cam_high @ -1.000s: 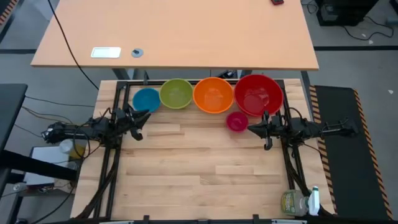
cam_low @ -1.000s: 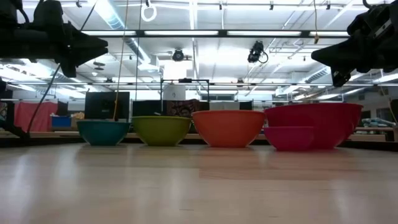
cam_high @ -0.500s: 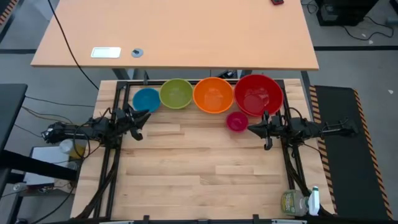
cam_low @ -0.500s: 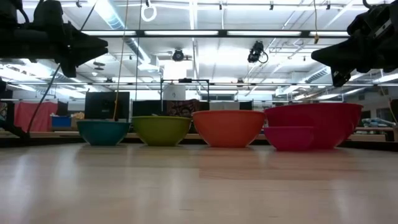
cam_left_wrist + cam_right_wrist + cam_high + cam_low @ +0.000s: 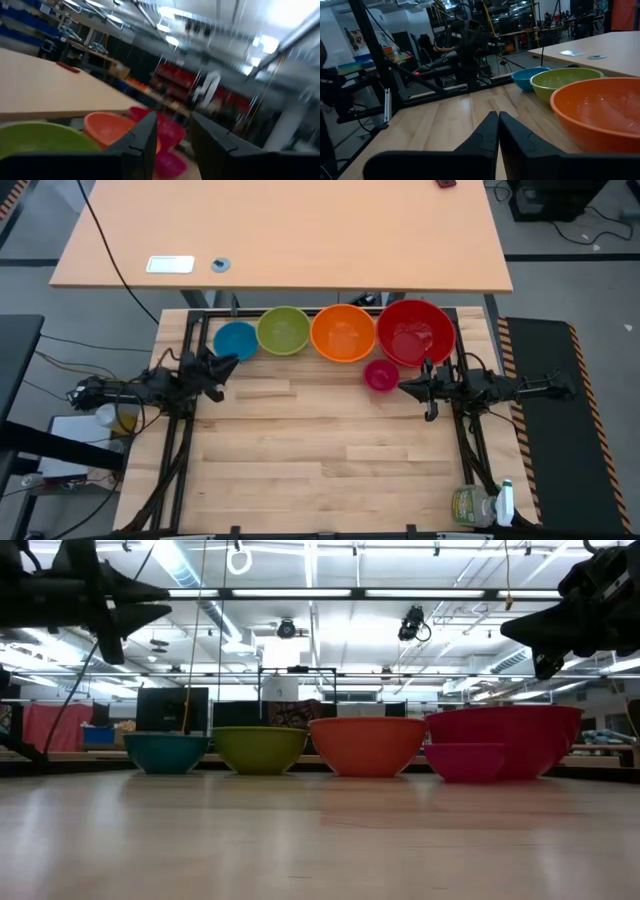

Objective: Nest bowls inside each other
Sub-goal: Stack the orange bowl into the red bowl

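Note:
Four bowls stand on their bases in a row along the table's far edge: blue [image 5: 236,340], yellow-green [image 5: 284,331], orange [image 5: 343,333] and large red [image 5: 416,332]. The small magenta bowl [image 5: 380,375] sits just in front of the red one. My left gripper [image 5: 230,364] hovers above the table near the blue bowl, at the left side, with its fingers [image 5: 145,140] apart and nothing between them. My right gripper [image 5: 403,387] hovers level at the right side, close to the magenta bowl, with its fingers [image 5: 492,131] shut on nothing.
Bare wooden table top [image 5: 320,450] stretches across the middle and near side. A black frame [image 5: 200,320] runs along the far edge behind the bowls. A tan desk [image 5: 280,230] stands beyond it. A bottle [image 5: 478,505] sits at the near right corner.
My left gripper has stayed in place but rolled about its own axis and tipped its fingers slightly upward. The bowls and my right gripper have kept still.

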Robot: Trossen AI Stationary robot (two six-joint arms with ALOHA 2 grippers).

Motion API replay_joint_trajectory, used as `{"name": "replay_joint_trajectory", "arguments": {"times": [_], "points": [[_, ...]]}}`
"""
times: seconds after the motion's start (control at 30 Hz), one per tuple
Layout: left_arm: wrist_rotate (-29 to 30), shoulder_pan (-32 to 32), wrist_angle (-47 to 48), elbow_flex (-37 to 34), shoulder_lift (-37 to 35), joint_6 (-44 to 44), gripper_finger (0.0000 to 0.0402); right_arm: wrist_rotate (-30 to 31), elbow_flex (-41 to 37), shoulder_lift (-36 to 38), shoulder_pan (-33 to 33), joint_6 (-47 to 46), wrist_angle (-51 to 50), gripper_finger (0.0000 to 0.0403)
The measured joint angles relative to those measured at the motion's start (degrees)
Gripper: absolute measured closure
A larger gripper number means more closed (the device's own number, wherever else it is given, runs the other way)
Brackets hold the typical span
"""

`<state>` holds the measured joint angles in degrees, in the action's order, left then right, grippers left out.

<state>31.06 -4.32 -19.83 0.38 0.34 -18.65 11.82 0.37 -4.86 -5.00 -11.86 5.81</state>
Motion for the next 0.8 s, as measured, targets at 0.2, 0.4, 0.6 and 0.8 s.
{"name": "replay_joint_trajectory", "arguments": {"times": [0.2, 0.4, 0.6, 0.8], "points": [[0.0, 0.0, -2.8, 0.0, 0.0, -1.7, 0.0286, 0.0, 0.0, 0.0, 0.0, 0.0, 0.0, 0.0380], [-0.3, 0.0, -5.2, 0.2, 0.0, -6.6, 0.0286, 13.7, 0.0, -0.3, 1.3, 14.5, -0.7, 0.0380], [0.8, 0.0, -11.9, 0.6, 0.0, -19.8, 0.0286, 18.7, 0.0, -0.4, 2.4, 18.5, 0.6, 0.0380], [1.6, 0.0, -15.6, 0.7, 0.1, -24.9, 0.0286, 15.9, 0.0, -2.0, 4.2, 13.2, 21.4, 0.0380]]}}
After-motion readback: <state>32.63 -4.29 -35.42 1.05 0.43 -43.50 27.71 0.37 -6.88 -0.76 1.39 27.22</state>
